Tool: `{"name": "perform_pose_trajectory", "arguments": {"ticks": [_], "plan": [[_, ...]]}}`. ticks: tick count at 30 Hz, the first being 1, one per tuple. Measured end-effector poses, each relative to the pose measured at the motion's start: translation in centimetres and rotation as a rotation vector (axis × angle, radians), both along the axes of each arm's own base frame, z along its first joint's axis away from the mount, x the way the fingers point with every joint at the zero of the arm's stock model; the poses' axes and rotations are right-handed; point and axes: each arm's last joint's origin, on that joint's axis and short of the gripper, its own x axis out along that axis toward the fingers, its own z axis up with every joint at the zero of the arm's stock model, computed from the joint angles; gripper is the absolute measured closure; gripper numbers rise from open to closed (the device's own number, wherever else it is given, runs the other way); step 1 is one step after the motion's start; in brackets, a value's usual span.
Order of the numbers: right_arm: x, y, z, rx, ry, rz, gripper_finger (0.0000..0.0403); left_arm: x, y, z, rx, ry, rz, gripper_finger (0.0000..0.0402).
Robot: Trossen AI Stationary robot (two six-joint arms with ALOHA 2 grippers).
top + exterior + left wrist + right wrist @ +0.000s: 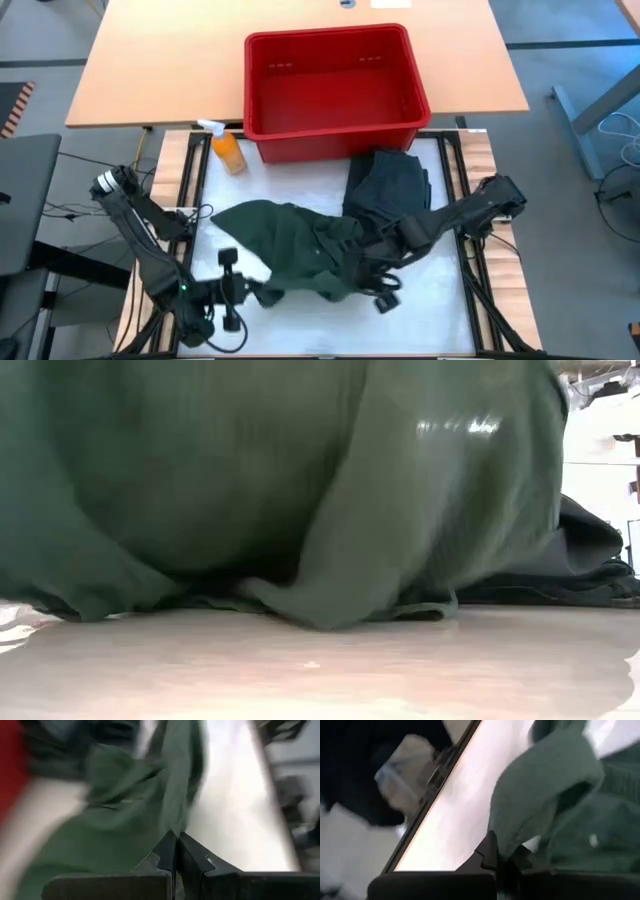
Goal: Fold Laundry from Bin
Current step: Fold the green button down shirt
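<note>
A white tabletop (440, 300) is seen from above, flanked by slatted wooden strips, with a larger tan wooden surface (130, 70) beyond it. The red bin (335, 92) is set at the far edge of the white tabletop, partly over the tan surface, and its inside is seen bare and red. A dark green garment (290, 240) is spread in a crumpled heap across the middle of the tabletop, nearer than the bin; in the low view its folds (250, 490) fill almost the whole picture and rest on the tabletop. A darker garment (390, 185) is laid folded just in front of the bin's right corner, touching the green one at its right side; in the low view it (590, 560) shows low behind the green cloth.

The left arm is reached in from the near left, and the left gripper (262, 283) is placed at the near left edge of the green garment. In the left wrist view its fingers (175, 851) are pressed together, with green cloth directly beyond their tips; whether cloth is pinched between them cannot be told. The right arm is brought across from the right, and the right gripper (345, 262) is set low over the green garment's near right part. In the right wrist view its fingers (492, 854) are closed on a fold of the green garment (545, 795).

A small orange spray bottle (226, 150) lies beside the bin's left front corner.
</note>
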Motion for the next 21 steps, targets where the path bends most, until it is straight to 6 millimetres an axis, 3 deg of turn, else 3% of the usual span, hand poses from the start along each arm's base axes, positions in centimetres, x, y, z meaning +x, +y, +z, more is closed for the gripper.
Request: {"name": "perform_pose_trajectory", "arguments": {"ticks": [5,11,17,21], "plan": [[2.6,0.6,-6.7,0.125,-0.122,-0.082,0.0377,-0.4,-1.7,-5.5,-0.173,-0.108,-0.062,0.0401],[3.3,1.3,-11.2,0.139,-0.062,-0.1,0.0358,-1.1,-2.1,-6.9,-0.266,-0.064,-0.049,0.0401],[2.7,2.0,-11.8,0.13,-0.002,-0.105,0.0325,-1.1,-2.0,-6.6,-0.283,-0.034,-0.07,0.0401],[1.4,1.3,-10.5,0.097,0.066,-0.117,0.0294,-1.7,-0.8,-6.0,-0.248,0.07,-0.001,0.0401]]}}
